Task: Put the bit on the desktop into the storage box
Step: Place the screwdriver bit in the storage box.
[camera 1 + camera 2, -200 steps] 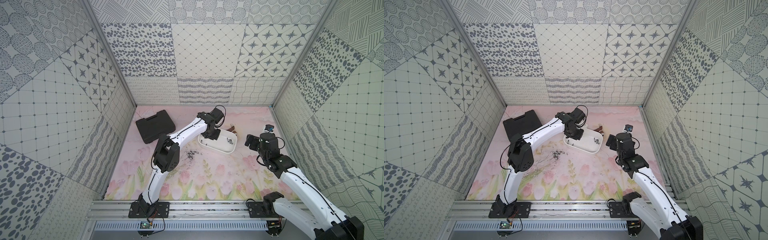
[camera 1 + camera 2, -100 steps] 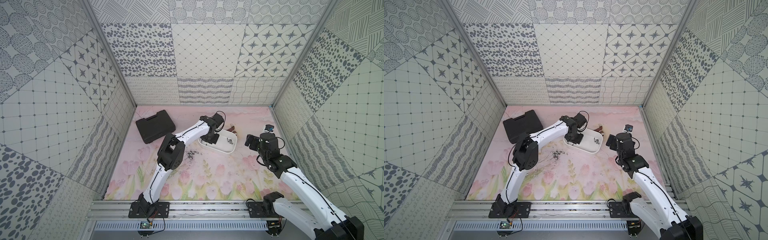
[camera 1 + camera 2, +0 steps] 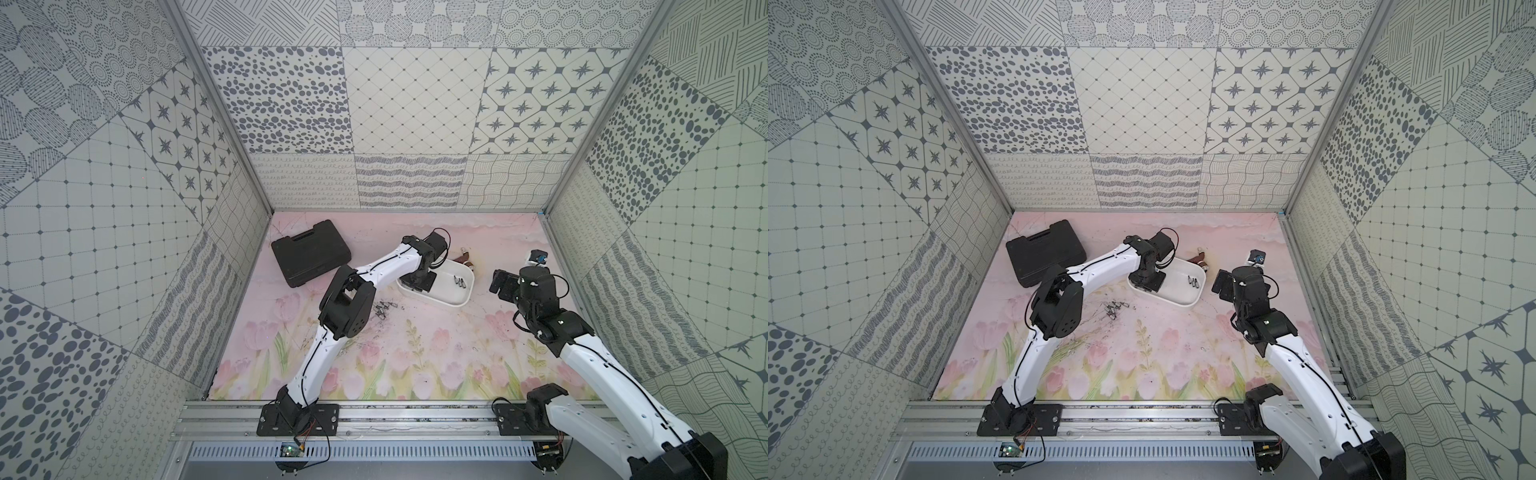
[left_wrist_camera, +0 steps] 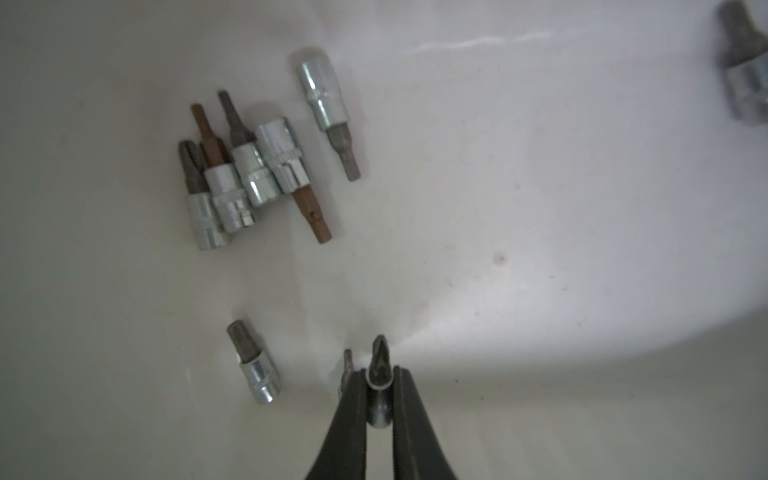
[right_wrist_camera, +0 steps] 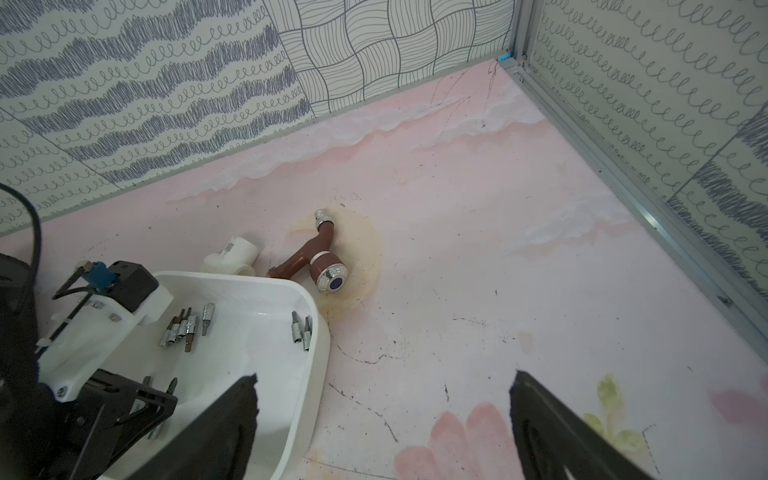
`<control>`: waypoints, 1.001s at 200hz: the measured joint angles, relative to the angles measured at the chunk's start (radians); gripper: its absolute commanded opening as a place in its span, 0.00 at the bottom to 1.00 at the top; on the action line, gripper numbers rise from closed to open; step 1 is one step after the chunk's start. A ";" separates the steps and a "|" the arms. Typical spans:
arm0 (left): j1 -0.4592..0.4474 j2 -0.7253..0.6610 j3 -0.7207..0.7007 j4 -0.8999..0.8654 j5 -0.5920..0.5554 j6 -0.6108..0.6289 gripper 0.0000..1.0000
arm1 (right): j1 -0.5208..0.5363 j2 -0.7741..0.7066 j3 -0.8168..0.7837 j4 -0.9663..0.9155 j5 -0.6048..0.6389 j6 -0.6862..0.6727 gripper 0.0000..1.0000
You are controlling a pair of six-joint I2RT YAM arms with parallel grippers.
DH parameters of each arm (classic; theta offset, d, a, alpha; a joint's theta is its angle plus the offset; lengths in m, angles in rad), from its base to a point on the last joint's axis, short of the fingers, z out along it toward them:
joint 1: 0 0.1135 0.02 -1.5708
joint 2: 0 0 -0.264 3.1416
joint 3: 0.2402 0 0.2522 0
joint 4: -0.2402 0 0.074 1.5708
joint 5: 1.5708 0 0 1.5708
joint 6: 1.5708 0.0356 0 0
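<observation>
Right now you are at the release step. Your left gripper (image 4: 379, 386) is pinched almost shut on a cross-head bit (image 4: 379, 365). It hangs low over the floor of the storage box (image 4: 519, 187), at the box's 9 o'clock end in both top views, taking the far wall as 12.

As I judge it, the next move is just to part the jaws and let the bit fall. Stay low so it does not bounce over the rim, then lift straight up, clear of the wall.

The box already holds a tight cluster of bits (image 4: 245, 174), a lone bit (image 4: 254, 368) just beside your gripper, and a pair of bits (image 5: 301, 332) at its 3 o'clock end.

Some loose bits (image 3: 383, 311) lie on the desktop (image 3: 415, 353) at the box's 8 o'clock, so I reckon more trips are needed.

Your right gripper (image 5: 384, 376) is spread wide and empty, off the box's 3 o'clock side.
</observation>
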 measured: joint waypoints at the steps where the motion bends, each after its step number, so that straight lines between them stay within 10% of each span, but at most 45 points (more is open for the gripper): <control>1: 0.000 0.000 0.000 0.000 0.000 0.000 0.10 | 0.000 0.000 0.000 0.000 0.000 0.000 0.97; 87: 0.000 0.002 0.000 0.006 -0.020 0.003 0.11 | 0.000 0.000 0.000 0.000 0.000 0.000 0.97; 200: 0.000 -0.019 0.000 0.004 -0.023 0.003 0.39 | 0.000 0.000 -0.001 0.000 0.000 0.000 0.97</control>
